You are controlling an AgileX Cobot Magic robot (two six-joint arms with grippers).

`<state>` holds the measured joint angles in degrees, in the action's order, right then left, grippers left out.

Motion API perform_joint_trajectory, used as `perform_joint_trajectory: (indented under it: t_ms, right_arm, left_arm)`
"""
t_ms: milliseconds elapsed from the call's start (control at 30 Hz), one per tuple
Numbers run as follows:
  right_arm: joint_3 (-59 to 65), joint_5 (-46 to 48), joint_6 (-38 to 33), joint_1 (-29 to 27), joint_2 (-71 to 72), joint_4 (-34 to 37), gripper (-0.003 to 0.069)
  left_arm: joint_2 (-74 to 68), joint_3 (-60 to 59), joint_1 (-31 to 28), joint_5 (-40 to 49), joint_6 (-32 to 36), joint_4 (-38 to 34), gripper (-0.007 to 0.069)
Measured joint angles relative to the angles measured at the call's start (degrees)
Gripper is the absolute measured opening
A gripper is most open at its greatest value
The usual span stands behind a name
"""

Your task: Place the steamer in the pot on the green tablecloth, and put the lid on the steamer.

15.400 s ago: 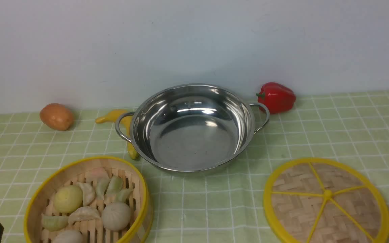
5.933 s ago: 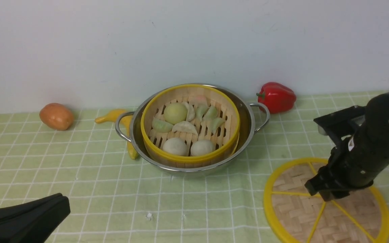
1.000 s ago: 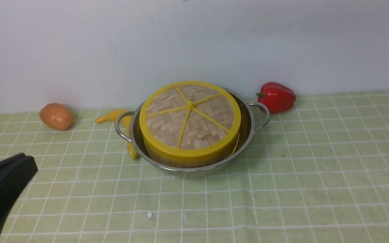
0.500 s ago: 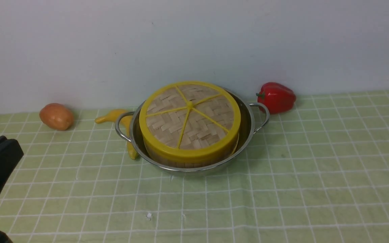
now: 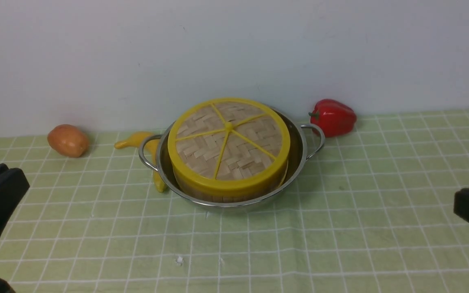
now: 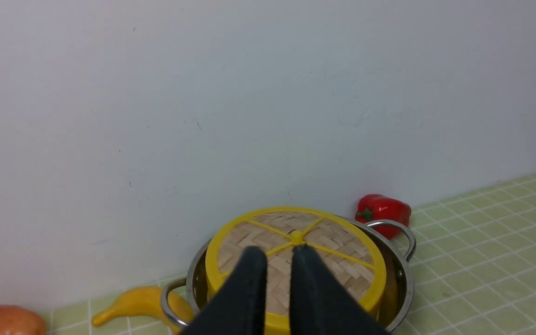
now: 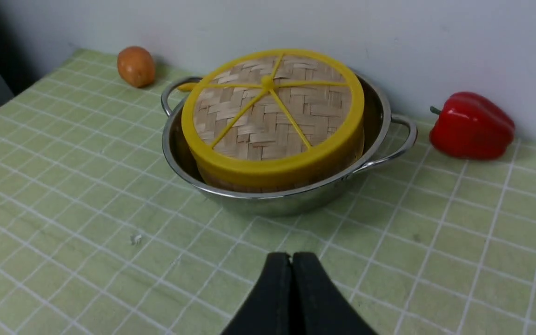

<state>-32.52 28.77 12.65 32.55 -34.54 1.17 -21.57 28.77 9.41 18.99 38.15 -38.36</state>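
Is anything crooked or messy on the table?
Mostly tidy. The lid sits flat on the steamer in the pot. Odd bits: a banana is tucked partly behind the pot's handle, and a small white crumb lies on the green tablecloth.

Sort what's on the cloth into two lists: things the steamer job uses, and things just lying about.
Job: steamer under the lid, both in the pot, on the green tablecloth.

Lying about: red pepper, banana, brown potato-like thing, a white scrap.
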Motion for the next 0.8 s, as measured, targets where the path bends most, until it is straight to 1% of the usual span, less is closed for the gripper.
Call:
perform_joint_trajectory:
  t_ms: [133, 167, 267, 300, 400, 500, 533, 567, 600, 633, 667, 700, 767, 800]
  right_arm:
    - [0.06, -0.41, -1.29, 0.00, 0.11, -1.55, -0.0007]
    - [0.06, -0.49, -2.68, 0.00, 0.11, -3.43, -0.0005]
    - [0.11, -0.49, -3.59, 0.00, 0.11, -5.56, -0.0002]
    - [0.41, -0.83, -3.96, 0.00, 0.21, -7.69, 0.0000]
    - [3.35, -3.76, -4.00, -1.14, 2.44, -11.64, 0.0003]
    - [7.70, -8.49, -3.66, -4.88, 5.62, -12.81, 0.0006]
    - [12.02, -12.70, -2.86, -8.43, 8.38, -13.24, 0.0009]
    - [14.42, -14.84, -2.38, -10.32, 10.62, -13.30, 0.0012]
    - [15.03, -15.39, -2.28, -10.80, 10.63, -13.30, 0.0013]
    - [20.74, -20.14, -1.52, -15.16, 15.51, -13.43, 0.0018]
    - [21.36, -20.68, -1.41, -15.63, 15.52, -13.43, 0.0018]
    - [25.71, -24.32, -0.83, -18.81, 19.33, -13.43, 0.0023]
    - [31.17, -29.13, -0.24, -23.34, 23.49, -13.45, 0.0031]
    - [31.17, -29.13, -0.24, -23.34, 23.85, -13.45, 0.0031]
  left_arm:
    - [0.00, 0.00, 0.00, 0.00, 0.00, 0.00, 0.0085]
    - [0.00, 0.00, 0.00, 0.00, 0.00, 0.00, 0.0091]
    - [0.00, 0.00, 0.00, 0.00, 0.00, 0.00, 0.0097]
    - [0.00, 0.00, 0.00, 0.00, 0.00, 0.00, 0.0101]
    - [0.00, 0.00, 0.00, 0.00, 0.00, 0.00, 0.0107]
    - [0.00, 0.00, 0.00, 0.00, 0.00, 0.00, 0.0108]
    - [0.00, 0.00, 0.00, 0.00, 0.00, 0.00, 0.0115]
    - [0.00, 0.00, 0.00, 0.00, 0.00, 0.00, 0.0116]
    - [0.00, 0.00, 0.00, 0.00, 0.00, 0.00, 0.0117]
    - [0.00, 0.00, 0.00, 0.00, 0.00, 0.00, 0.0118]
    - [0.00, 0.00, 0.00, 0.00, 0.00, 0.00, 0.0117]
    - [0.00, 0.00, 0.00, 0.00, 0.00, 0.00, 0.0118]
    - [0.00, 0.00, 0.00, 0.00, 0.00, 0.00, 0.0126]
    - [0.00, 0.00, 0.00, 0.00, 0.00, 0.00, 0.0127]
